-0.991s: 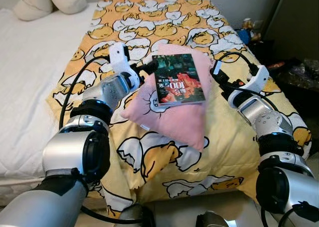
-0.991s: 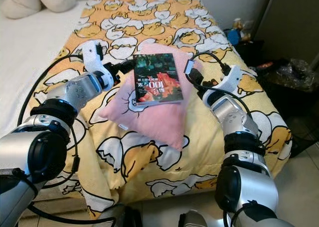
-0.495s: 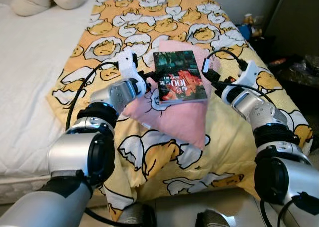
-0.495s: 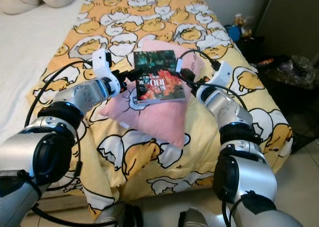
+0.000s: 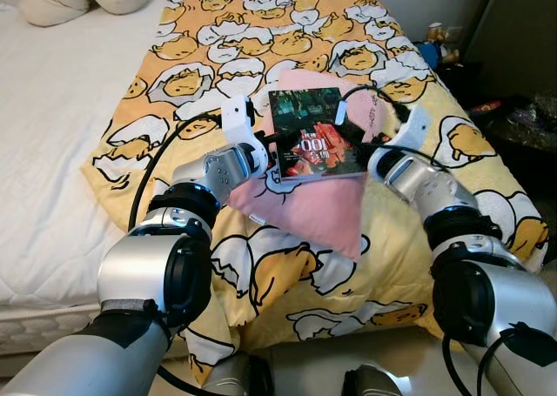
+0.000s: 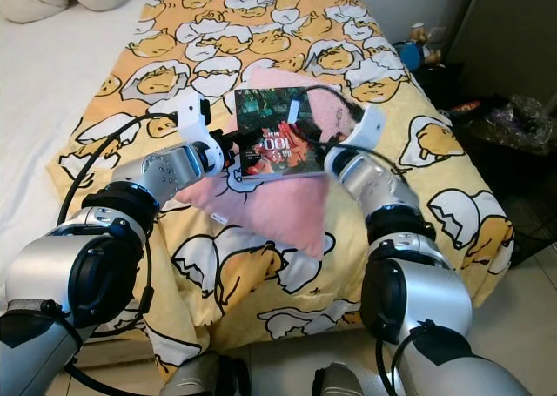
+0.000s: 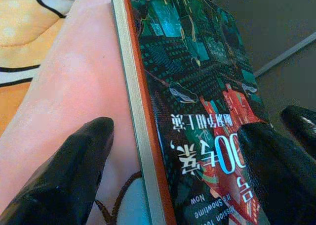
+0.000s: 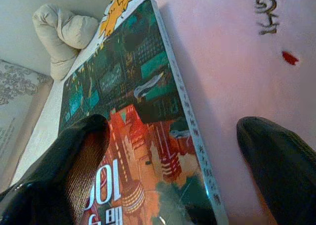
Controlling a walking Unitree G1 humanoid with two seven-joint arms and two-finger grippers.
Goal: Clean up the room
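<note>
The left gripper (image 7: 170, 165) and right gripper (image 8: 163, 170) each gape wide astride opposite edges of the book (image 5: 312, 133), one finger over the cover, one on the pink pillow (image 5: 313, 206) beneath, apparently to lift it together. The wrist views reveal those straddling fingers; the head views add the duck-print blanket (image 5: 261, 30) around.
</note>
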